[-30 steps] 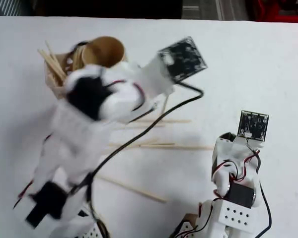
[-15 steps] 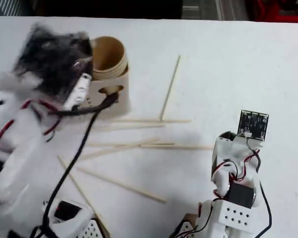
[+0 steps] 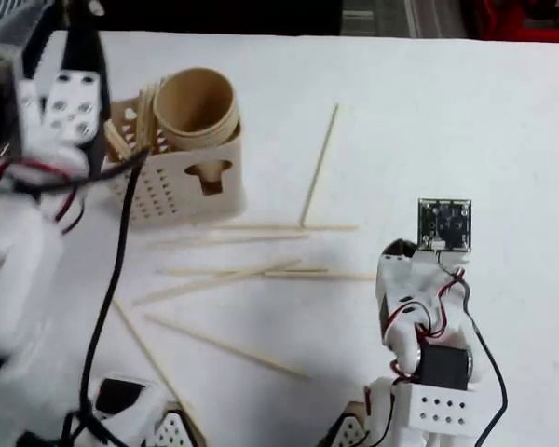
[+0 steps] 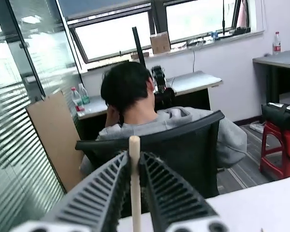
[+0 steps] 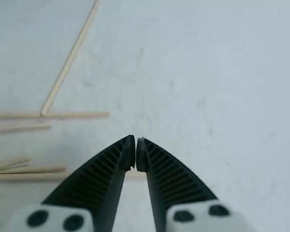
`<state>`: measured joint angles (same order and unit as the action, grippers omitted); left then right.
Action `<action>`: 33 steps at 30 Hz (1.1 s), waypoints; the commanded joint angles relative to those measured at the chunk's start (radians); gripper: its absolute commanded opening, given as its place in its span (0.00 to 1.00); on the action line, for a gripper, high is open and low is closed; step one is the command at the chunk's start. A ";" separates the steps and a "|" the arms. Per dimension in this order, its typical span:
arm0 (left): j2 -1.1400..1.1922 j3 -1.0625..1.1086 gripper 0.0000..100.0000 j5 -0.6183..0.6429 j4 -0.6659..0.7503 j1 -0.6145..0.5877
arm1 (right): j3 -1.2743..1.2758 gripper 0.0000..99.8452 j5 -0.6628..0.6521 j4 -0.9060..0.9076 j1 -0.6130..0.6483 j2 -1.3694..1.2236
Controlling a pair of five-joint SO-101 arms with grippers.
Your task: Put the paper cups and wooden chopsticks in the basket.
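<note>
Left hand point(image 4: 135, 155) clamped on a wooden chopstick point(image 4: 135, 186), tip up toward the room in the left wrist view. Right hand point(image 5: 135, 145) pinched closed, empty, over the worktop point(image 3: 447, 121). High view: paper cups point(image 3: 196, 102) inside basket point(image 3: 172, 186) far left, loose chopsticks point(image 3: 261, 273) mid-worktop.
</note>
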<state>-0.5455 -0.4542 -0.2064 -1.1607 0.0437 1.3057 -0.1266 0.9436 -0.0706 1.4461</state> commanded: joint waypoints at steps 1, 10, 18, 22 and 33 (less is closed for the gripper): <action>0.010 0.107 0.02 0.049 0.107 -0.007 | -0.046 0.02 -0.008 0.002 0.013 0.002; 0.010 0.446 0.02 0.126 0.373 -0.134 | -0.044 0.02 -0.009 0.007 0.013 0.002; 0.008 0.540 0.11 0.124 0.330 -0.156 | -0.049 0.02 -0.069 0.008 0.068 0.002; 0.008 0.506 0.18 0.120 0.239 -0.157 | -0.061 0.02 -0.112 0.021 0.102 0.002; 0.008 0.219 0.18 0.055 -0.127 -0.157 | -0.270 0.02 -0.308 0.272 0.234 -0.001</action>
<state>-0.5347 -0.1320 -0.1435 -1.2006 -0.1036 1.1032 -0.3844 1.1876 0.1289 1.4477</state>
